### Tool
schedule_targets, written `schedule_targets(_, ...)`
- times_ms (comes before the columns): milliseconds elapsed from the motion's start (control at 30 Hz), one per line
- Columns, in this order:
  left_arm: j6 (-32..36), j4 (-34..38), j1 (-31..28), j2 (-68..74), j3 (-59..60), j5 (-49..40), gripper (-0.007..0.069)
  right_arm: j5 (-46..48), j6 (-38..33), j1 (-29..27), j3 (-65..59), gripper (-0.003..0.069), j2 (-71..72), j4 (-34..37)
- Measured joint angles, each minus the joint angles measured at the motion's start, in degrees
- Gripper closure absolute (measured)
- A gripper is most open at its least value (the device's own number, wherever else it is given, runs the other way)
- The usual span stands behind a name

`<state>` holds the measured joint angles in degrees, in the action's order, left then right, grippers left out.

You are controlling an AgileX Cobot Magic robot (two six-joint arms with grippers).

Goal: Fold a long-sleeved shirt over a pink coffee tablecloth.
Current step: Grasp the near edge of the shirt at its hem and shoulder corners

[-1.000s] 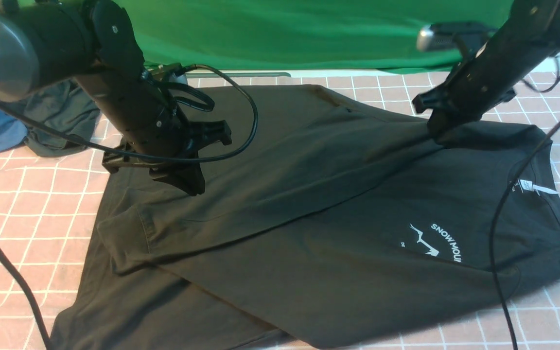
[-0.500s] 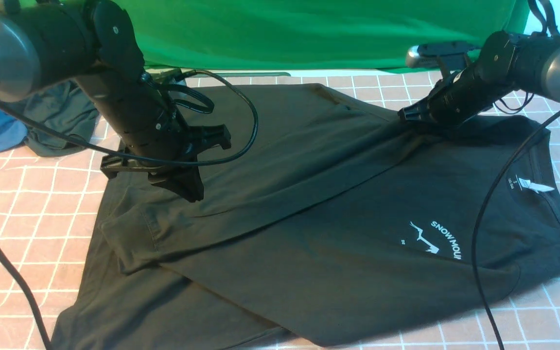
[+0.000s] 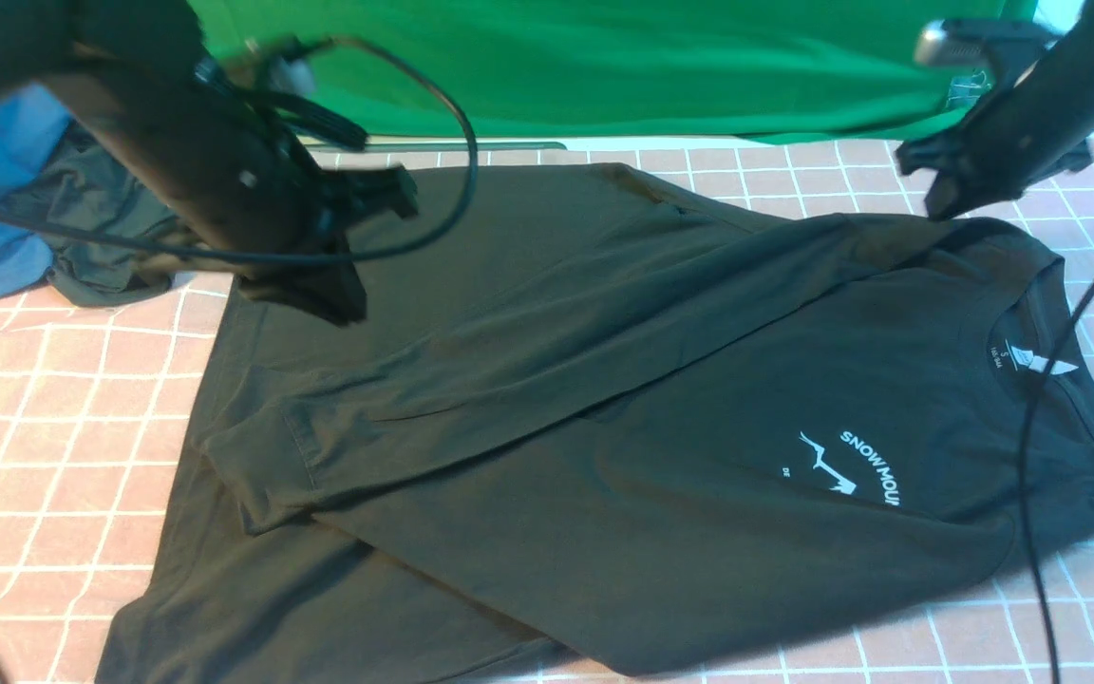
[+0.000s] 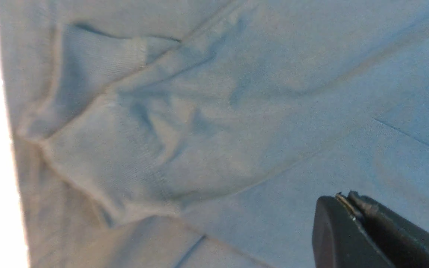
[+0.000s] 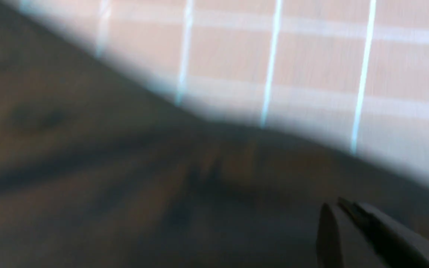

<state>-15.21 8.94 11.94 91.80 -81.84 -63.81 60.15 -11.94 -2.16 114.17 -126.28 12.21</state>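
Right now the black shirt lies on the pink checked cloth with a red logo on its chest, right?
Not quite. The front view shows the logo on the black shirt is white, not red. The shirt does lie on the pink checked cloth.
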Motion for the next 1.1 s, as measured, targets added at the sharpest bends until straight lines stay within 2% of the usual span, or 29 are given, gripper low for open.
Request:
schedule_targets(100,-1.4,-2.4,0.0,-5.5,2.4,-0.6,0.061,7.0,-1.6,0.2,-0.9,0.0602,7.1,1.0)
schedule_targets(167,-2.2,-2.9,0.0,-8.4,4.7,-0.6,0.061,7.5,-1.8,0.4,-2.1,0.0602,9.8,1.3)
schedule_targets(367,-9.7,-4.5,0.0,-23.5,26.3,1.3,0.061,9.0,-1.8,0.8,-20.0,0.0602,29.8,1.7)
schedule_targets(533,-12.6,-5.1,-0.1,-27.3,40.0,5.8,0.0609,5.8,-1.8,0.8,-37.2,0.0601,41.6,1.7)
schedule_targets(700,-16.7,-10.5,-0.1,-27.3,46.1,9.9,0.0572,-1.1,-1.8,0.8,-50.1,0.0599,50.7,2.4)
schedule_targets(833,-20.0,-16.8,-0.4,-26.3,46.7,13.2,0.0476,-2.2,-2.0,0.8,-54.1,0.0594,53.6,2.7)
schedule_targets(900,-22.1,-20.0,-1.6,-24.9,46.7,14.2,0.0368,-1.4,-2.8,0.8,-54.7,0.0589,53.7,2.8)
schedule_targets(1100,-23.1,-19.2,-8.1,-18.8,46.7,17.7,0.0152,-1.4,-3.2,0.8,-54.7,0.0589,53.8,2.9)
